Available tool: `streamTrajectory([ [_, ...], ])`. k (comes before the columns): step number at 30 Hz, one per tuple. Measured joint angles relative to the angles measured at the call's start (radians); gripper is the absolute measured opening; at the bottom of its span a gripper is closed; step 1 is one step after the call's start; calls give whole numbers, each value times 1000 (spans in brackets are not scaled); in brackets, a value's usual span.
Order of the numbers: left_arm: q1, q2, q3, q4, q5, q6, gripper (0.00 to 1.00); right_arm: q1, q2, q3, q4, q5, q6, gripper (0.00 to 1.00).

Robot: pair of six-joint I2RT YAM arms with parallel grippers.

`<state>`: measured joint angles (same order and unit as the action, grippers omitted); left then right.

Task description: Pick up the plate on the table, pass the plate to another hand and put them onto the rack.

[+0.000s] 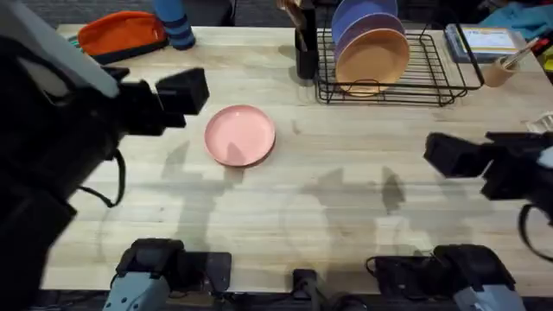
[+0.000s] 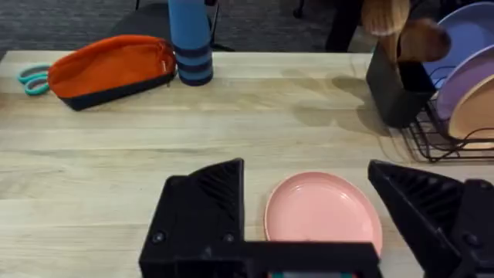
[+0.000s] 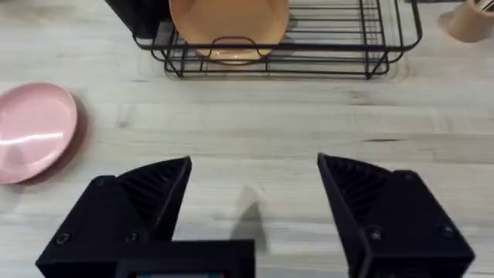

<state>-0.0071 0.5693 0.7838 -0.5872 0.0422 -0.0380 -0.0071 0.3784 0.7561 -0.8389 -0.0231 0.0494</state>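
Left arm: black links, pale grey upper shell, thin black cable looping beside it.
Left gripper (image 2: 305, 212): two black wedge-shaped fingers with ribbed inner faces, small screws.
Right gripper (image 3: 255, 205): matching black ribbed fingers, screws near the corners.
Bases: grey-and-black housings.

Overhead: fixed above arm bases, looking down and forward across table (image 1: 346, 199) to rack (image 1: 432, 73) at far edge. Left wrist: raised, pink plate (image 2: 323, 212) just ahead, facing far edge; orange pouch (image 2: 112, 68) and rack corner (image 2: 444, 143) beyond. Right wrist: raised, facing rack (image 3: 324, 58); plate (image 3: 35, 131) off to one side. Plate and rack common to all three.
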Motion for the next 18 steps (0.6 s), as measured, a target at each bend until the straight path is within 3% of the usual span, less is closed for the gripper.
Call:
streamTrajectory([
  [8,0,100,211,-143,4,0,993,0,162,198,-74,0,3,997],
  [12,0,210,338,-258,7,0,993,0,254,312,-118,-19,3,996],
  [18,0,275,355,-267,7,0,994,0,289,340,-119,-42,3,997],
])
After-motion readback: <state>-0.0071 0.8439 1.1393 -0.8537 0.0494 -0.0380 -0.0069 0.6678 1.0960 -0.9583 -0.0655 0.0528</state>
